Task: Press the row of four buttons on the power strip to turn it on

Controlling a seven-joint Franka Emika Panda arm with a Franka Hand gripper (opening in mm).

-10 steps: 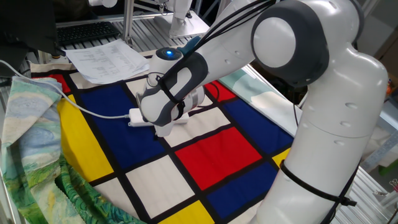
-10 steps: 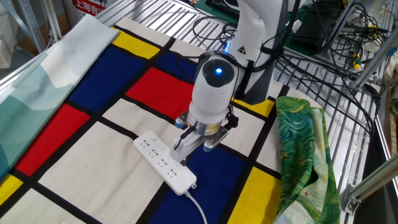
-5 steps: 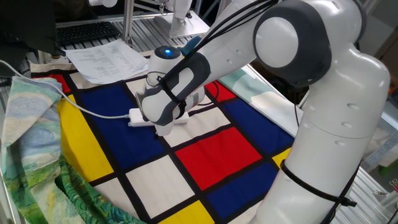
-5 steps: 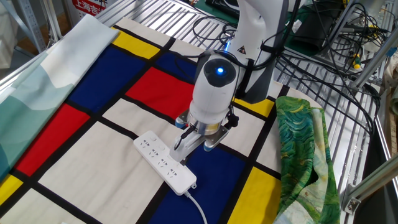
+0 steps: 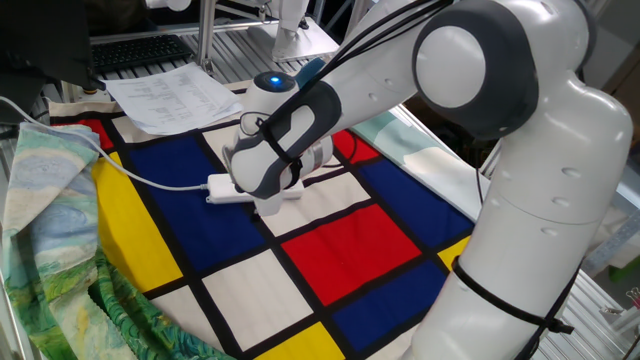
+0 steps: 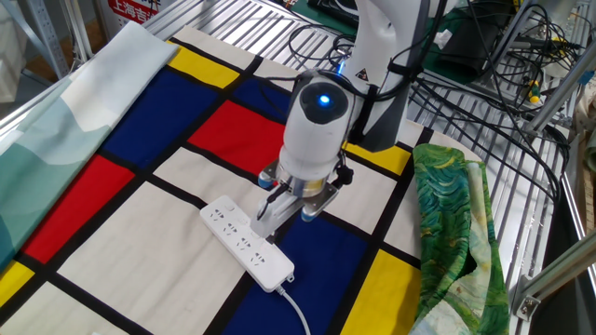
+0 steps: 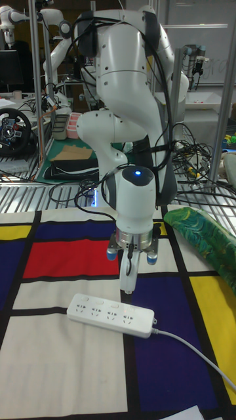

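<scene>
poised just above the power strip [image 7: 111, 314] on the checkered cloth [image 6: 112, 233]; jaws wide open, holding nothing.

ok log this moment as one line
phase: pressing buttons | tool: tip just above power strip, contact unclear | strip: flat on checked cloth, cord attached

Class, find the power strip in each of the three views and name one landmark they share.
One fixed view: power strip left of centre, mostly hidden behind the arm.
Other fixed view: power strip lower centre, fully visible.
Tall fixed view: power strip below centre.
Shared landmark: the white cord at its end.
</scene>
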